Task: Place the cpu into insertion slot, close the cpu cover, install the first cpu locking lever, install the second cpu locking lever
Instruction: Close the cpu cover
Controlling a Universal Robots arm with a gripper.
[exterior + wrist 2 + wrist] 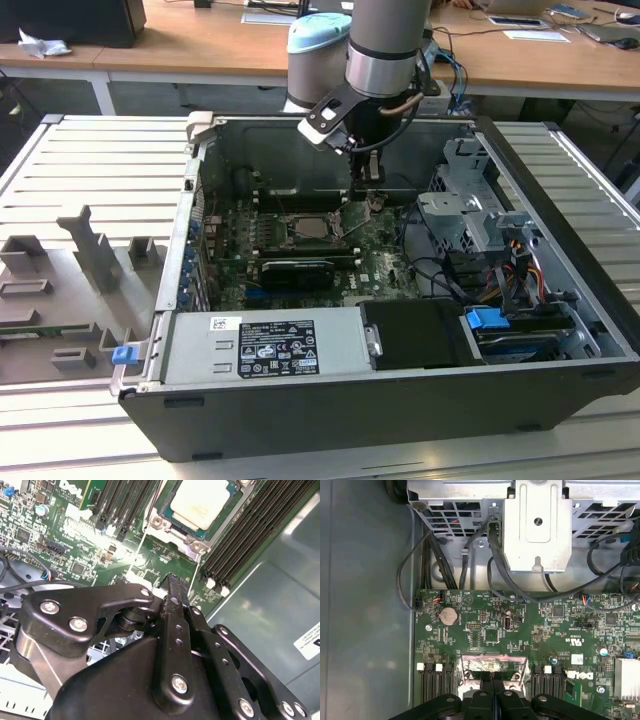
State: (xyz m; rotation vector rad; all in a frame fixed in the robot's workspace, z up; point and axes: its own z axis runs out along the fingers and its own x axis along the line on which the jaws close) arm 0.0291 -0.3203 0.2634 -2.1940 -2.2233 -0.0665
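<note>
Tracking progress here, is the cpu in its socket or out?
In. The cpu sits flat in the socket on the motherboard; the hand is shut, apart from it.

Place: probably a robotics lab or workshop.
Bench: ribbed metal table carrying an open computer case.
Fixtures: grey jigs beside the case.
Background: wooden desks with papers.

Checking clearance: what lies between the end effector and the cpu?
In the second wrist view: green motherboard, then the socket's metal frame edge, between end effector and cpu.
</note>
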